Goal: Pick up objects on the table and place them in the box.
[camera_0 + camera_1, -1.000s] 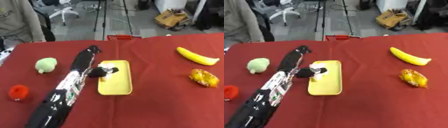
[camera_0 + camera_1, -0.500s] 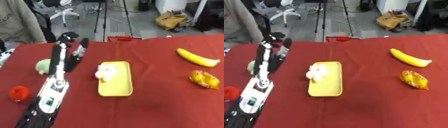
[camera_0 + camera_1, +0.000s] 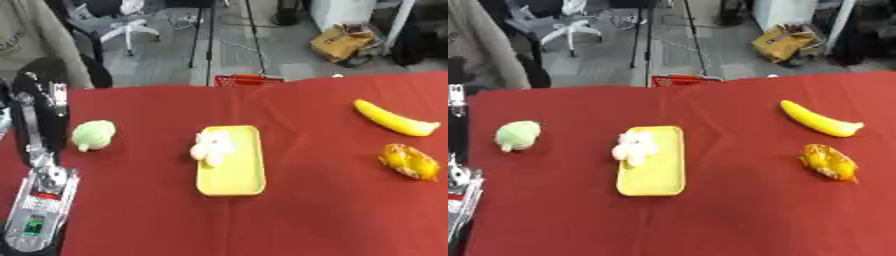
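Observation:
A shallow yellow tray (image 3: 236, 172) lies in the middle of the red table. A small white lumpy thing (image 3: 210, 147) rests on its left rim, partly inside. To the left sits a pale green rounded thing (image 3: 94, 135). A banana (image 3: 394, 118) and an orange crinkled thing (image 3: 409, 161) lie at the right. My left arm rises along the left edge of the left eye view, with its black hand (image 3: 39, 95) raised above the table, left of the green thing and touching nothing. The right hand does not show.
The table (image 3: 737, 215) is covered in red cloth. A red basket (image 3: 248, 80) stands on the floor just beyond its far edge. A person in a grey top, chairs and a brown bag are farther back.
My left hand has drawn back from the tray to the far left and lifted. The white thing it held over the tray now lies on the tray's left rim.

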Available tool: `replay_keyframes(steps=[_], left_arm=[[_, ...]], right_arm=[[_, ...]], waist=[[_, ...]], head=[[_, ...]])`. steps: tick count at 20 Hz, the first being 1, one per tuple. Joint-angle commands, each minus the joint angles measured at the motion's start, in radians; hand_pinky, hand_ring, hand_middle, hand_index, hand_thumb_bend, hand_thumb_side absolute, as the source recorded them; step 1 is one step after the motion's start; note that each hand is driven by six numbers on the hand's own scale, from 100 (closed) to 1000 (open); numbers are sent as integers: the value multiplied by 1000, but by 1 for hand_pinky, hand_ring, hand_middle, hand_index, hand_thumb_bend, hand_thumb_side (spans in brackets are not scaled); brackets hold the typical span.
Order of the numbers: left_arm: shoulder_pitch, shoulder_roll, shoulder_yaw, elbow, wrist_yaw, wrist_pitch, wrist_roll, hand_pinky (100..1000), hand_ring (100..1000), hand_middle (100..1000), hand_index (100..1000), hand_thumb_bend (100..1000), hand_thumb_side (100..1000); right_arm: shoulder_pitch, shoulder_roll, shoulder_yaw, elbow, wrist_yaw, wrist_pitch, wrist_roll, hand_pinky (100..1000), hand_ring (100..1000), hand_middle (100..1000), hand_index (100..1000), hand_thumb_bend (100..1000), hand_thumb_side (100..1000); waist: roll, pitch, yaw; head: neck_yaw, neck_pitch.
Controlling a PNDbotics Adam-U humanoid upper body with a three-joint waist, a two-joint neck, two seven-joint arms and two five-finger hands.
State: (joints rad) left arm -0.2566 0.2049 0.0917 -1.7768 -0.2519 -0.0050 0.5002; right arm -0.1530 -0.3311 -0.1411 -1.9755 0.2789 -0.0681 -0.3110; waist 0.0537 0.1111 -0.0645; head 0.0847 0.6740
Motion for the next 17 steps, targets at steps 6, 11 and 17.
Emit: replay_keyframes(steps=[6, 11, 17], left_arm=[[0, -7, 34, -33, 8, -33, -40, 671, 712, 771, 768, 731, 831], [6, -16, 41, -42, -4, -27, -48, 671, 715, 775, 767, 729, 812], [11, -20, 43, -49, 10, -36, -38, 667, 716, 782, 767, 712, 868]], right_arm=[[-9, -18, -6, -17, 6, 1, 3, 620, 710, 781, 853, 100, 694], [-7, -17, -9, -17, 9, 3, 0, 620, 710, 781, 854, 100, 691], [-5, -17, -9, -18, 9, 4, -1, 620, 710, 782, 853, 100, 689]], waist=[[-1, 2, 4], [-3, 2, 5], [-3, 2, 7]], head=[[4, -14], [0, -7], [0, -6]])
